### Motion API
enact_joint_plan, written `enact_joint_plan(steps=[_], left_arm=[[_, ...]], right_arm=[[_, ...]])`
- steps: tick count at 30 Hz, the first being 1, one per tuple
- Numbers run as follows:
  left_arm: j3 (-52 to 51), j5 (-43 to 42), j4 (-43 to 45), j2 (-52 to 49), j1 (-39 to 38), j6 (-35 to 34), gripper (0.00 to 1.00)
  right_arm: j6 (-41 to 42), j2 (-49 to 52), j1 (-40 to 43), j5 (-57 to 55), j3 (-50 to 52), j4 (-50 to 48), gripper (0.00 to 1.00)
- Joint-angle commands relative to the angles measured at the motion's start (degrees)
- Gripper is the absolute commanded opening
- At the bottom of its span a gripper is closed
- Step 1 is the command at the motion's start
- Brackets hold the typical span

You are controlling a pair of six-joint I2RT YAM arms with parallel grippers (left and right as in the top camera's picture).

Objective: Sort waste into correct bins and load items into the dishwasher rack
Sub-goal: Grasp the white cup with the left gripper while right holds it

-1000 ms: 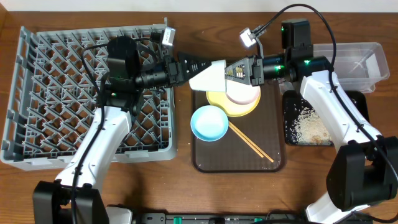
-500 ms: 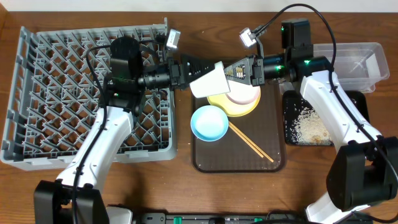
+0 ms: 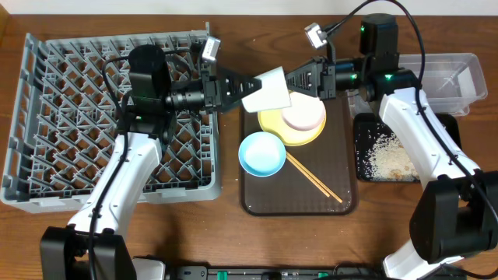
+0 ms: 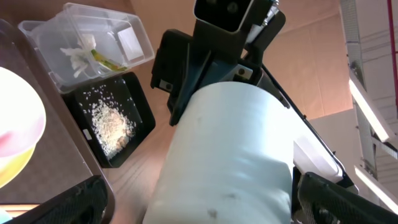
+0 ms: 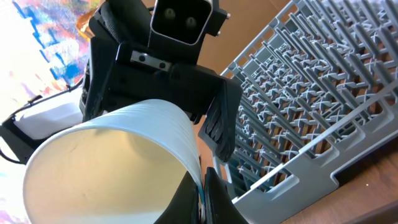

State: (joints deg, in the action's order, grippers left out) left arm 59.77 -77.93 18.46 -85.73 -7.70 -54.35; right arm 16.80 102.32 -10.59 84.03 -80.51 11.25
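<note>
The small white cup (image 3: pixel 267 88) hangs in the air over the back of the brown tray, between both grippers. My right gripper (image 3: pixel 296 80) is shut on its rim, which the right wrist view shows pinched between the fingers (image 5: pixel 202 199). My left gripper (image 3: pixel 243 84) is open, with its fingers either side of the cup's body (image 4: pixel 230 162) and a small gap showing. The yellow plate (image 3: pixel 274 131) holds the pale pink bowl (image 3: pixel 305 115). The light blue bowl (image 3: pixel 262 153) and the chopsticks (image 3: pixel 313 178) lie on the tray. The grey dishwasher rack (image 3: pixel 109 117) stands on the left.
The brown serving tray (image 3: pixel 264 202) sits at centre. The black tray (image 3: pixel 447 128) with the rice scraps (image 3: pixel 385 158) is at the right. The clear tub (image 3: pixel 443 82) stands behind it, and the left wrist view shows the wrapper (image 4: pixel 93 56) inside it.
The cup and the right gripper have moved a little toward the back of the table. The right gripper still pinches the rim, and the left gripper stays around the cup.
</note>
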Motion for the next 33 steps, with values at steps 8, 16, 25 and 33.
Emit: enact_joint_plan(steps=[8,16,25,33], left_arm=[[0.48,-2.23,0.37,0.13,-0.52,-3.45,1.00],[0.48,-2.43,4.22,0.13,-1.95,-7.52,0.98],[0.48,-2.43,8.02,0.13,-3.43,-11.50,0.83],[0.48,-2.43,8.02,0.13,-3.43,-12.66,0.78]], right_arm=[[1.84,-0.15,-1.29,0.59,-0.09,-0.28,0.01],[1.84,-0.09,-2.21,-1.46,-0.09,-0.11,0.01],[1.81,-0.09,-2.47,-1.53,-0.09,0.04,0.01],[1.81,-0.09,-2.36,-3.85,-0.09,0.09,0.01]])
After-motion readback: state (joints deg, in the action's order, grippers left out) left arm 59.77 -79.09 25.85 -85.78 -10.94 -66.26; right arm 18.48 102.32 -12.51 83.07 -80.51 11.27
